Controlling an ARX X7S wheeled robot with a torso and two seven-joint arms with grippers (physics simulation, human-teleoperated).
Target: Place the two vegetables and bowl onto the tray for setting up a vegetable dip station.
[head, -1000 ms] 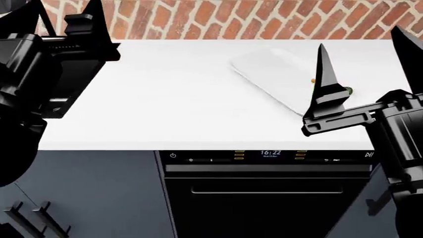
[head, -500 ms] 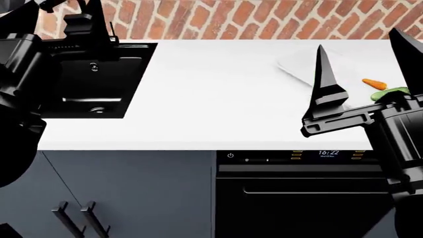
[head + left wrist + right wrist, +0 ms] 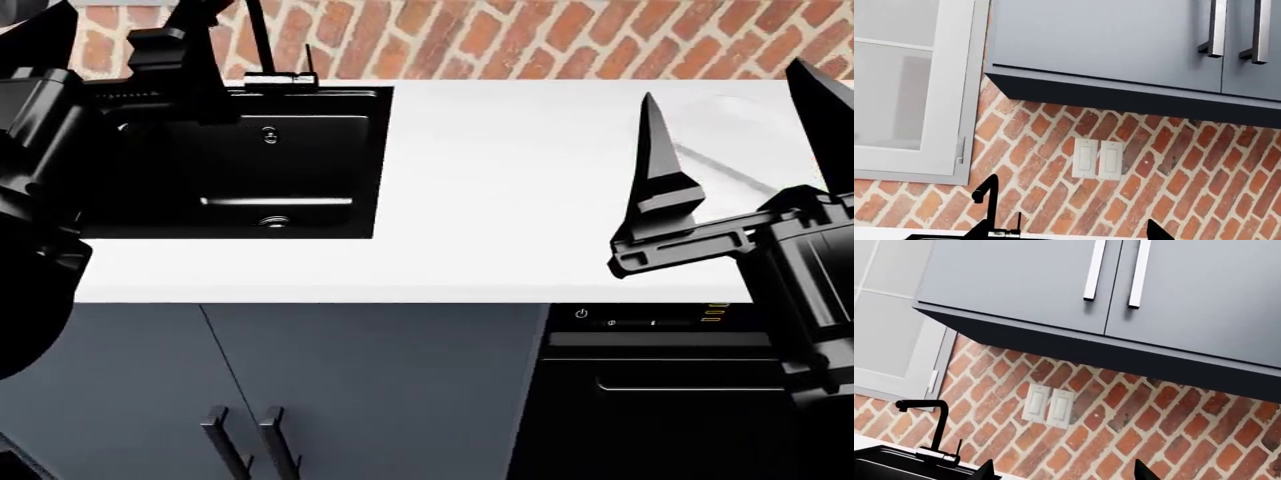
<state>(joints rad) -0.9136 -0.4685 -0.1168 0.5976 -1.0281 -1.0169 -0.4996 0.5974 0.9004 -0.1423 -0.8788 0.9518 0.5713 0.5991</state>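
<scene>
From the left, the left gripper (image 3: 127, 35) hangs over the black sink (image 3: 240, 160), its jaws unreadable, then bare white surface (image 3: 494, 180), then the right gripper (image 3: 734, 110), jaws spread and empty, before the tray (image 3: 721, 150).

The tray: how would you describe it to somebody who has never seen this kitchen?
Look along the white counter toward its right end, beyond the open right gripper. The tray lies flat there, partly hidden; only a faint grey rim separates it from the counter.
</scene>
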